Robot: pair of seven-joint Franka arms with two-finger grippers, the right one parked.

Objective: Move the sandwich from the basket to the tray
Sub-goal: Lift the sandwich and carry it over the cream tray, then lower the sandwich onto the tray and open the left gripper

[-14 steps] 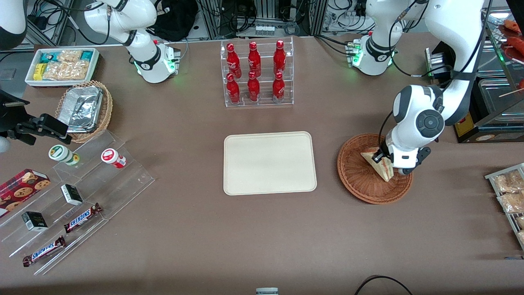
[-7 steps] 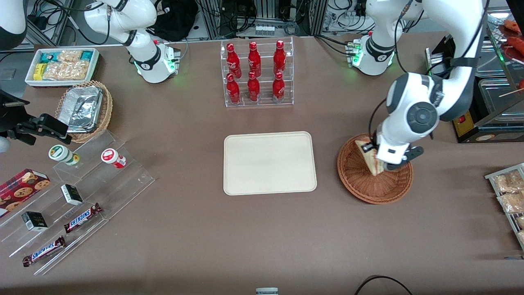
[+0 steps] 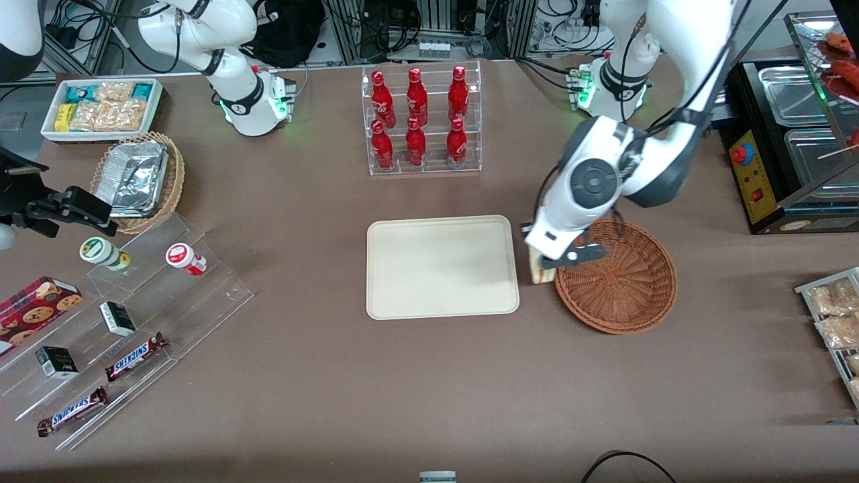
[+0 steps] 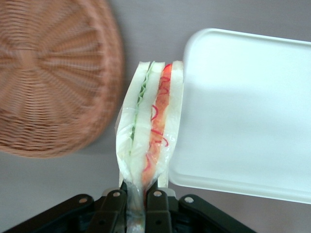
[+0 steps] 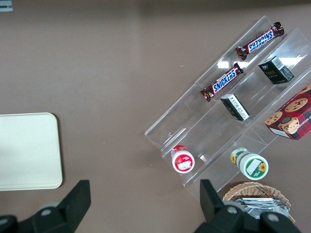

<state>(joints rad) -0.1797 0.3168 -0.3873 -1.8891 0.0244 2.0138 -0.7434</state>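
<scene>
Tool (image 4: 137,206) clamps sandwich (image 4: 150,121) between basket (image 3: 621,278) and tray (image 3: 439,265), seemingly airborne.

A robot lab dressed as a snack shop is shown: cola bottles (image 3: 416,121) are racked in clear acrylic, chocolate bars (image 3: 134,357) are laid on stepped display shelves (image 3: 201,295), and cables and equipment racks (image 3: 436,27) are seen past the brown table (image 3: 335,402).

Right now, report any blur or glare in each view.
Left wrist view: basket smeared by blur, tray washed out bluish-white, sandwich sharp in the gripper jaws. Front view: evenly lit, sharp. Right wrist view: small glints on the acrylic stand.
</scene>
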